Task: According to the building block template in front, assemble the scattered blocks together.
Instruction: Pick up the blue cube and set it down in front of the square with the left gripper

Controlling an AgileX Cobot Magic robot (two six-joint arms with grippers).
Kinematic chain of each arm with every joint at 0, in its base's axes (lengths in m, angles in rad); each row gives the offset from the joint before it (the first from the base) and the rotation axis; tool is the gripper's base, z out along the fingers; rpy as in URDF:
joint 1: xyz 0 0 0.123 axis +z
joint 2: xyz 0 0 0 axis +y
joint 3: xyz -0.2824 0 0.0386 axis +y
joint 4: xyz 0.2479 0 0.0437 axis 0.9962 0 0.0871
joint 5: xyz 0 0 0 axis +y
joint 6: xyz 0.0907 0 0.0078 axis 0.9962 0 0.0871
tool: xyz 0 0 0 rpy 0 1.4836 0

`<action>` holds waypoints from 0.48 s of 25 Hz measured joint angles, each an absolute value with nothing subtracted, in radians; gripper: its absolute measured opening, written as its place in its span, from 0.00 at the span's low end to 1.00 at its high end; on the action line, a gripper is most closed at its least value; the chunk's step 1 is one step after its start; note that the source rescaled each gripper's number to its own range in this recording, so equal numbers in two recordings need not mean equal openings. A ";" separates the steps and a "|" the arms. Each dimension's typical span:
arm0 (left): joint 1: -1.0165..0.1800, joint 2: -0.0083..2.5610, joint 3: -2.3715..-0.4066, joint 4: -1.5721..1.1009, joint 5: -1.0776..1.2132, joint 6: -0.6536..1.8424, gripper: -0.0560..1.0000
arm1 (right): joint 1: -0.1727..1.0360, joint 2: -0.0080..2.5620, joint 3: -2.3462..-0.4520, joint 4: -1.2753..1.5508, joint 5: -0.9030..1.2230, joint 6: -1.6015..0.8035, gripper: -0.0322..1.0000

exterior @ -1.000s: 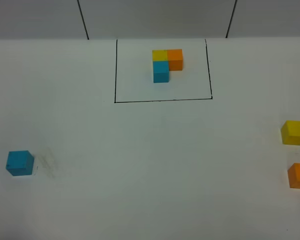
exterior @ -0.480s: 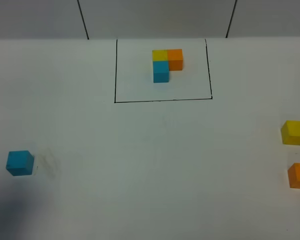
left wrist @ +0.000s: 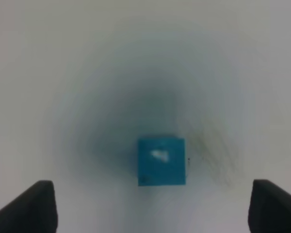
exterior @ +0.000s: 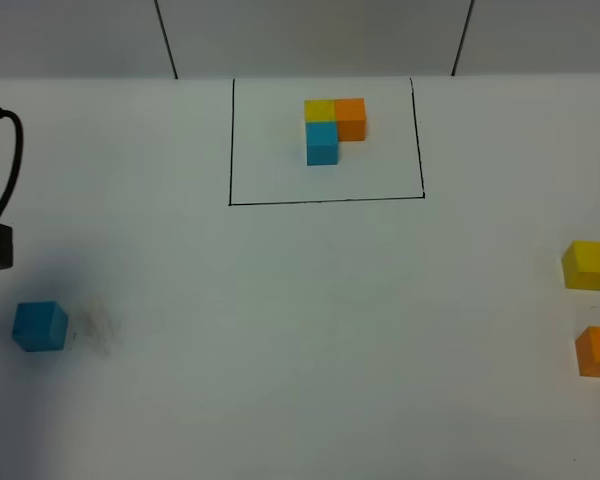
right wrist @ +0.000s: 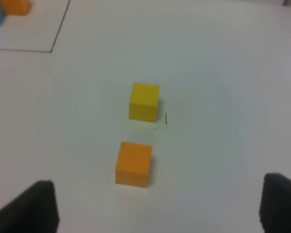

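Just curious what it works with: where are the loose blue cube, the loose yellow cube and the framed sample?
loose blue cube (left wrist: 161,162): left wrist view, on its top face.
loose yellow cube (right wrist: 145,93): right wrist view, on its top face.
framed sample (exterior: 321,132): high view, top of its blue cube.

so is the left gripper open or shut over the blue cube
Open: the left gripper shows its two fingertips wide apart, with the blue cube untouched beyond the gap.

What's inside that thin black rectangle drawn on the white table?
Three small cubes joined in an L: a yellow cube at the corner, an orange cube beside it and a blue cube in front. Whatever lies under them is covered.
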State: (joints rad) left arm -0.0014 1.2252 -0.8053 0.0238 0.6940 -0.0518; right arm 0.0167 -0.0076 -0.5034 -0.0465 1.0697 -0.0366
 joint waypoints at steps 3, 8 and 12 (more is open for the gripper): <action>-0.001 1.332 -0.805 0.013 0.673 -0.039 0.70 | 0.017 -0.008 -0.503 -0.046 1.070 -0.037 0.72; -0.001 1.452 -0.806 0.000 0.639 -0.036 0.70 | 0.017 -0.008 -0.503 -0.046 1.070 -0.037 0.72; -0.001 1.520 -0.806 -0.010 0.615 -0.036 0.70 | 0.017 -0.008 -0.503 -0.046 1.070 -0.037 0.72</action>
